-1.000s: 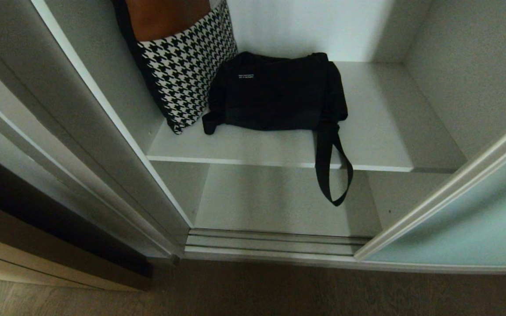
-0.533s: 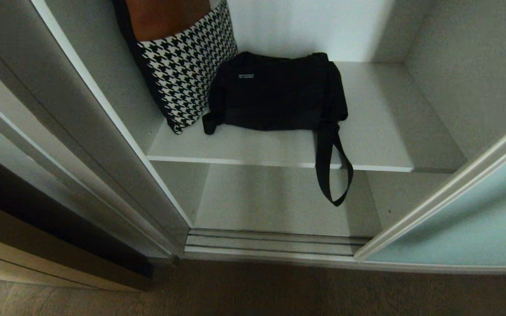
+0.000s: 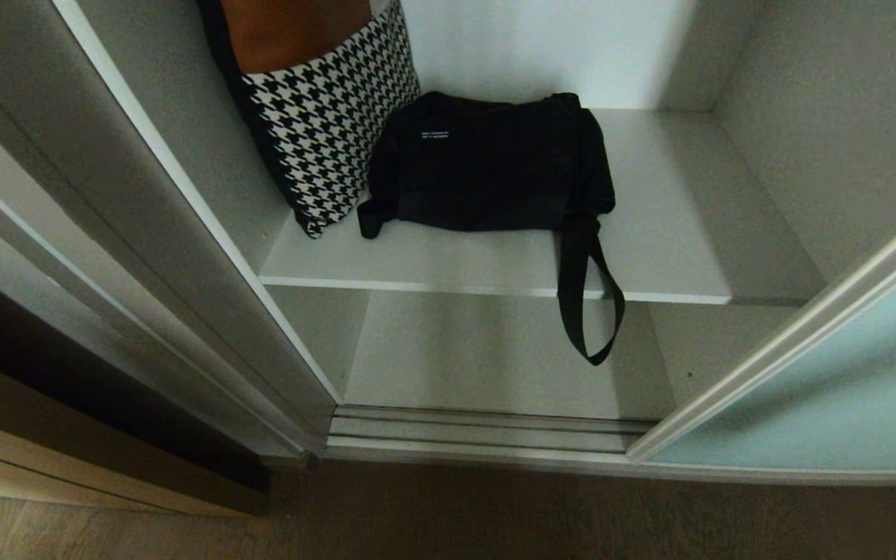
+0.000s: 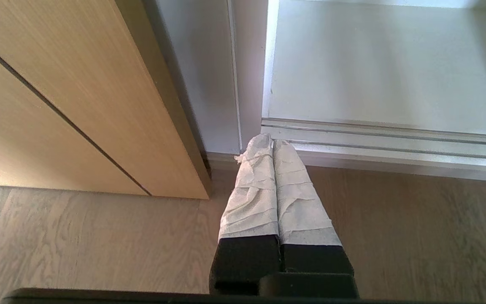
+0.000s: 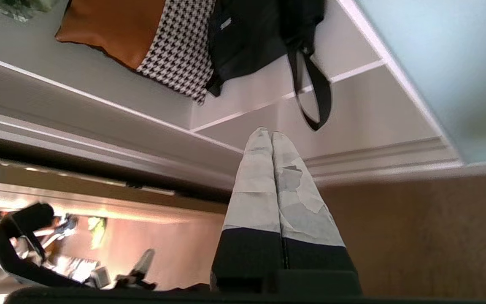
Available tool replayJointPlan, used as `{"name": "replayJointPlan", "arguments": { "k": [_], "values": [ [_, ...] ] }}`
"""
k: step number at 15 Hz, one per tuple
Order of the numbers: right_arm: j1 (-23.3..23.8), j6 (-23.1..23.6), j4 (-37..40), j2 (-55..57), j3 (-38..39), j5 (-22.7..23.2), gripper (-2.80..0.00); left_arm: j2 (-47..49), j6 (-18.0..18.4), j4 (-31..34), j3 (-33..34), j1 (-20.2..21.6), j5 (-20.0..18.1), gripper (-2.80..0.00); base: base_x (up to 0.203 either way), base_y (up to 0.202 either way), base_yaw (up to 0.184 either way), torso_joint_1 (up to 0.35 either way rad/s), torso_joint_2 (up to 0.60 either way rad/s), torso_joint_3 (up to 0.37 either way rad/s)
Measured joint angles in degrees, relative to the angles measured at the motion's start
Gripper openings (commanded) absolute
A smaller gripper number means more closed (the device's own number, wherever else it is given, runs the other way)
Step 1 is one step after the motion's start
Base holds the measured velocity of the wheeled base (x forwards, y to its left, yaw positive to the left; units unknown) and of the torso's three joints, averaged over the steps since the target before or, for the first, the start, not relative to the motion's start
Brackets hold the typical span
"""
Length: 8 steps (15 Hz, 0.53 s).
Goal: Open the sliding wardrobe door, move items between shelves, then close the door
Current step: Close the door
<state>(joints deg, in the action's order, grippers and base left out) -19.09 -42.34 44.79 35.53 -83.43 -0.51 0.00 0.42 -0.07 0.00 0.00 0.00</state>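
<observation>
The black bag (image 3: 487,163) lies on the upper shelf (image 3: 673,257), its webbing strap (image 3: 588,311) hanging over the front edge above the lower shelf (image 3: 495,358). The sliding wardrobe door (image 3: 829,404), frosted blue-green, stands slid to the right, leaving the compartment uncovered. Neither gripper shows in the head view. My right gripper (image 5: 267,134) is shut and empty, out in front of the wardrobe, pointing toward the bag (image 5: 251,38) and its strap (image 5: 319,97), apart from both. My left gripper (image 4: 271,141) is shut and empty, low over the floor near the door track (image 4: 395,143).
A houndstooth and brown cushion (image 3: 323,117) leans against the left side wall beside the bag. A light wood panel (image 4: 57,105) stands left of the wardrobe. The metal floor track (image 3: 487,432) runs along the opening's front. Wooden floor (image 3: 495,513) lies before it.
</observation>
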Motion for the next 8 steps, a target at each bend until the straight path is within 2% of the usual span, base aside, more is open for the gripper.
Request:
{"name": "replayJointPlan", "arguments": {
  "k": [3,8],
  "values": [
    [0.4,-0.8,-3.3,4.7,-0.2,-0.6,-2.8,0.0,0.0,0.0,0.0,0.0,0.0,-2.8,0.0,0.0,0.0,0.0,0.0,0.0],
    [7.6,-0.1,-11.9,11.5,0.5,0.2,-2.8,0.0,0.0,0.0,0.0,0.0,0.0,-2.8,0.0,0.0,0.0,0.0,0.0,0.0]
  ]
}}
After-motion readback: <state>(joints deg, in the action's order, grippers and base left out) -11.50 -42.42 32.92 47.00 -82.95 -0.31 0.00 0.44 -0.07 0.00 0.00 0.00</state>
